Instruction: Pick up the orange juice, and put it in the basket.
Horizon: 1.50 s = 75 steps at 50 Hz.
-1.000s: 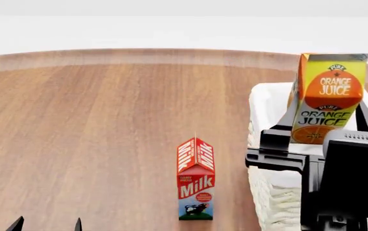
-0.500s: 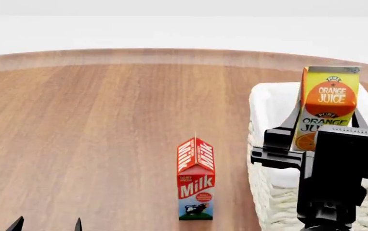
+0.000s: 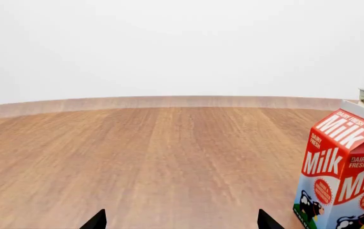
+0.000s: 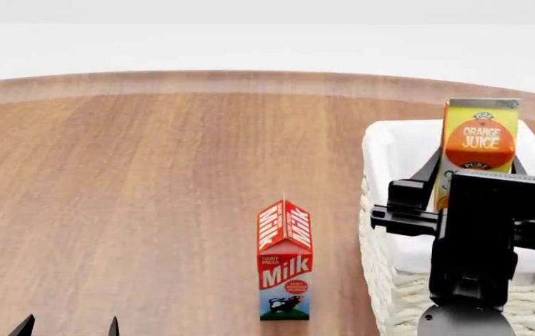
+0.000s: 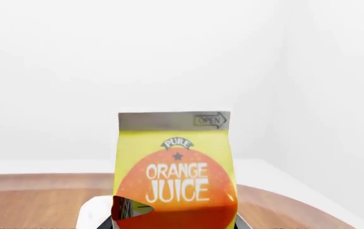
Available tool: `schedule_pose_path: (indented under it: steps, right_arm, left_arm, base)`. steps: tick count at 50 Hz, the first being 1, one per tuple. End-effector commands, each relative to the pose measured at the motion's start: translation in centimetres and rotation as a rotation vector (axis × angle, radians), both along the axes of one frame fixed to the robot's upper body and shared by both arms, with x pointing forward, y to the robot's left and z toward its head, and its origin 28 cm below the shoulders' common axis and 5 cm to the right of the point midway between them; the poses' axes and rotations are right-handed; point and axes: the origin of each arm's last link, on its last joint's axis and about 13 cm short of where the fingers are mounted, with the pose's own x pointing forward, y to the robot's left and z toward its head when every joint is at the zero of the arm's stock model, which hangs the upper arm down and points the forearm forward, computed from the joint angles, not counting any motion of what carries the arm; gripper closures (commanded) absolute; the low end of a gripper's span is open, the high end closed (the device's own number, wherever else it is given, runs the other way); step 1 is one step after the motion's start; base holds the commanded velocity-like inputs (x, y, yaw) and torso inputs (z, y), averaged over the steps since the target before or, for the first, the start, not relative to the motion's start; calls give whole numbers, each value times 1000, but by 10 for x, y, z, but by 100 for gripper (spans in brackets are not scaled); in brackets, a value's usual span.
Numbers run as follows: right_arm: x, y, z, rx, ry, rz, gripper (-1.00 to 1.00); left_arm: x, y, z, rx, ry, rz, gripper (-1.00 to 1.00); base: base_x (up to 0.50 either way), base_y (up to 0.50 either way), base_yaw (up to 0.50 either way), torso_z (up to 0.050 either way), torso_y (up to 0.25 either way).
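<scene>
— What stands on the wooden table (image 4: 136,196)?

— A red and white milk carton (image 4: 284,260), upright, toward the near edge and a little right of the middle (a cow printed low on its front).

— And beyond the far edge?

— A plain white backdrop.

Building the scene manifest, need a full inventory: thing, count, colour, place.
orange juice: 1, yellow and orange carton, upright, held over the basket
basket: 1, cream-white wicker with white liner, right side of table
milk carton: 1, red, white and blue, upright, near front, left of basket
table: 1, brown wood, round far edge
right gripper: 1, black, shut on the carton
left gripper: 1, black, open, bottom-left, only tips visible
</scene>
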Motion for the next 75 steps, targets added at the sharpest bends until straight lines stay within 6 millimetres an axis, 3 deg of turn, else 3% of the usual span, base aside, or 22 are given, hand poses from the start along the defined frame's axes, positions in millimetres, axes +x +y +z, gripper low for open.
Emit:
schedule_pose_path:
  steps: [1, 22, 75]
  right_arm:
    - [9, -3, 1, -45, -4, -31, 100]
    - [31, -8, 3, -42, 20, -64, 100]
    - [59, -9, -10, -35, 57, -93, 100]
  left_arm:
    - [0, 0, 0, 0, 0, 0, -100]
    - [0, 0, 0, 0, 0, 0, -100]
    - [0, 0, 0, 0, 0, 0, -100]
  base:
    - [0, 0, 0, 0, 0]
    - [0, 0, 0, 0, 1]
    - [0, 0, 0, 0, 1]
